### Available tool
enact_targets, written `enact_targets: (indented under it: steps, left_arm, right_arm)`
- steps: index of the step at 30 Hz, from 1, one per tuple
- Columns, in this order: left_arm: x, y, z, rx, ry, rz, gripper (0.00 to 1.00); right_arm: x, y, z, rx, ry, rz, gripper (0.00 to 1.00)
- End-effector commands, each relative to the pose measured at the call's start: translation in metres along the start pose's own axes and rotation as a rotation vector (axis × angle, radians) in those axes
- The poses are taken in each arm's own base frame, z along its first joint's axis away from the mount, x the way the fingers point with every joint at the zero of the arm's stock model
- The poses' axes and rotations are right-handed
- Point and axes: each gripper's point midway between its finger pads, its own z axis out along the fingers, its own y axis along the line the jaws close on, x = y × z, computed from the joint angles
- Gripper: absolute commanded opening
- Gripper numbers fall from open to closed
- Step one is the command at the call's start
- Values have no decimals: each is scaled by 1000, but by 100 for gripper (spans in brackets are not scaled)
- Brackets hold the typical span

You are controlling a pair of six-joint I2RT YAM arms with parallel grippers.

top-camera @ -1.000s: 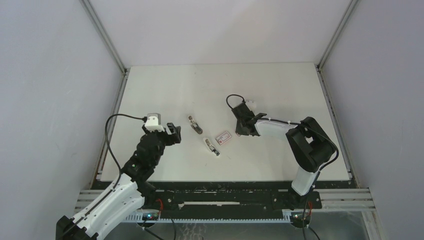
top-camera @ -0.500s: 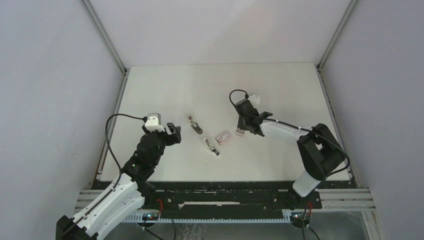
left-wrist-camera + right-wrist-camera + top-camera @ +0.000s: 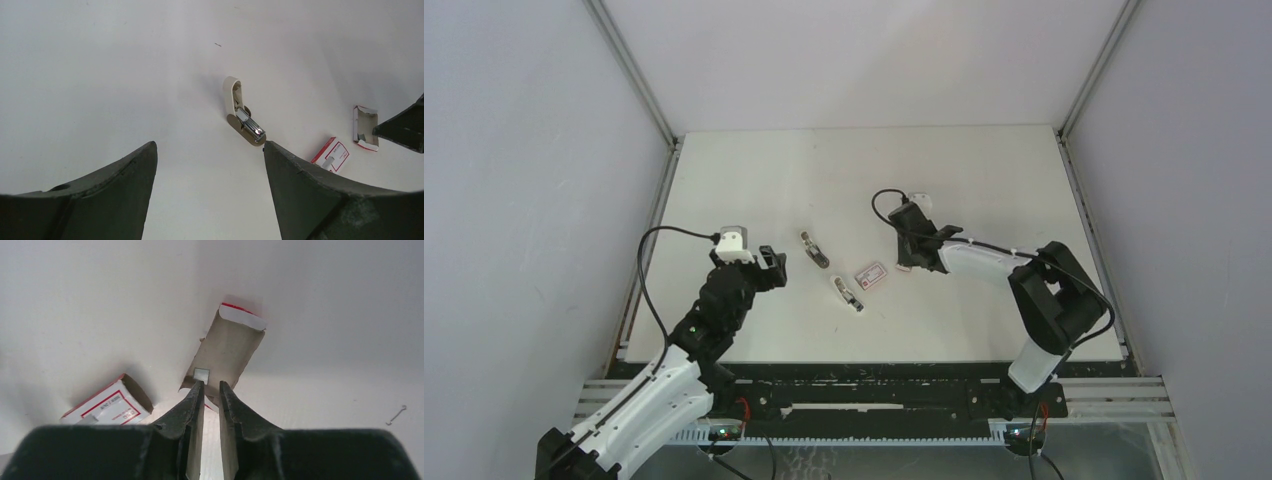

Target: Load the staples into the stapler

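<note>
Wide open and empty, the left gripper (image 3: 209, 150) hangs short of the stapler (image 3: 243, 119), lying hinged open; the staples sleeve (image 3: 107, 405), its red-bordered label too small to read, sits beside the pulled-out tray (image 3: 230, 347); the right gripper (image 3: 211, 384), jaws a slit apart and holding nothing, should centre on the silver staples strip (image 3: 201, 374) before pinching

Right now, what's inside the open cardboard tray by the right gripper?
A small silvery block, likely staples, sits at the near end of the tray; the rest of its floor looks bare. The right gripper covers its nearest edge.
</note>
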Motion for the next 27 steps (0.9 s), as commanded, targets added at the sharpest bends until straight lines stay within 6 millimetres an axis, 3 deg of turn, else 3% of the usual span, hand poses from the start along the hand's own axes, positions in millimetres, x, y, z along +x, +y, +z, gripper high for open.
enact_targets:
  steps: [1, 21, 23, 25, 27]
  left_arm:
    - [-13, -5, 1, 13, -35, 8, 82]
    - [-10, -5, 3, 11, -21, 13, 82]
    - [-10, -5, 3, 10, -22, 13, 82]
    - [-10, -5, 2, 12, -22, 12, 82]
    - [-10, -5, 3, 11, -22, 13, 82]
  right_arm:
    - [0, 9, 9, -12, 7, -36, 16]
    - [6, 12, 24, 27, 49, -87, 14]
    - [8, 10, 24, 41, 54, -100, 11]
    - [10, 9, 24, 48, 59, -112, 1]
    - [11, 6, 24, 59, 60, -122, 0]
